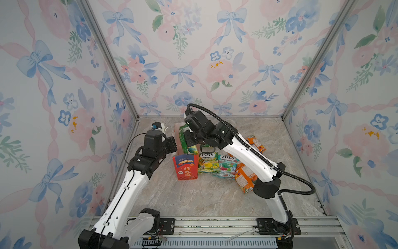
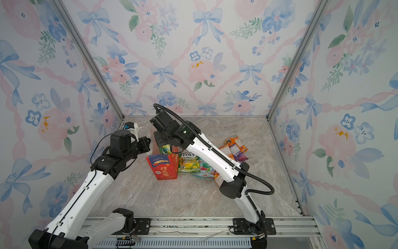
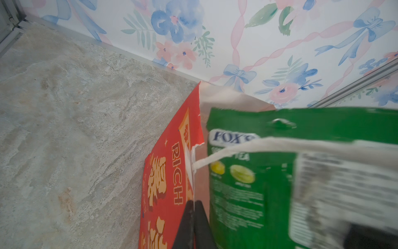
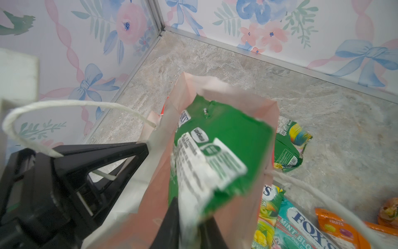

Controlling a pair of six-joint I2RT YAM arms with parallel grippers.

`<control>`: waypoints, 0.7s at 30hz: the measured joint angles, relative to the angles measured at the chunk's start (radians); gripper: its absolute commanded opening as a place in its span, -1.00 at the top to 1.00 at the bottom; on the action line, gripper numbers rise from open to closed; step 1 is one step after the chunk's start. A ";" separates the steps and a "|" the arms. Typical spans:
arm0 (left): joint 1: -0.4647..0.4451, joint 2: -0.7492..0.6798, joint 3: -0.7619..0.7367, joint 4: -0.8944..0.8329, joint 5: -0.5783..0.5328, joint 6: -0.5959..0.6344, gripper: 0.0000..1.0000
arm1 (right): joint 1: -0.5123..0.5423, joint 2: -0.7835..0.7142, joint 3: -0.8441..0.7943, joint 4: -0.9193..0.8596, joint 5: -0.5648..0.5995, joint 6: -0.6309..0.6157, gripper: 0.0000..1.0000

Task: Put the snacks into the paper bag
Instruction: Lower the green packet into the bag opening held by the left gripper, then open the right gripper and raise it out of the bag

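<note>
1. Left gripper (image 3: 193,203), fully closed, pinches the rim of the tall red paper bag (image 3: 155,207).
2. Green glossy candy packet (image 4: 226,133) sits in the bag mouth between right gripper (image 4: 190,210) jaws; grip indeterminate.
3. Open wide; withdraw straight up.

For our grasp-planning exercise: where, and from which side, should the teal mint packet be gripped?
Its near edge, approached from above and the front. The teal mint packet lies flat, face up, seemingly on another packet, so that thin edge probably sits off the table; the right arm overhangs its far side.
</note>
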 measured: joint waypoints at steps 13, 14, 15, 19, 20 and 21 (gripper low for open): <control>0.000 0.000 0.000 0.000 0.008 0.000 1.00 | -0.002 0.000 0.000 0.003 -0.008 -0.021 0.06; 0.000 0.000 0.000 0.000 0.008 0.000 1.00 | -0.002 -0.001 0.000 0.003 -0.010 -0.025 0.02; 0.000 0.000 0.000 0.000 0.008 0.000 1.00 | -0.002 -0.003 0.000 0.003 -0.016 -0.035 -0.03; 0.000 0.000 0.000 0.000 0.008 0.000 1.00 | -0.009 -0.042 -0.031 0.008 -0.058 -0.076 -0.22; 0.000 0.000 0.000 0.000 0.007 0.000 1.00 | -0.010 -0.056 -0.041 0.010 -0.074 -0.085 -0.25; 0.000 0.000 0.000 0.000 0.007 0.000 1.00 | -0.010 -0.077 -0.053 0.015 -0.093 -0.096 -0.30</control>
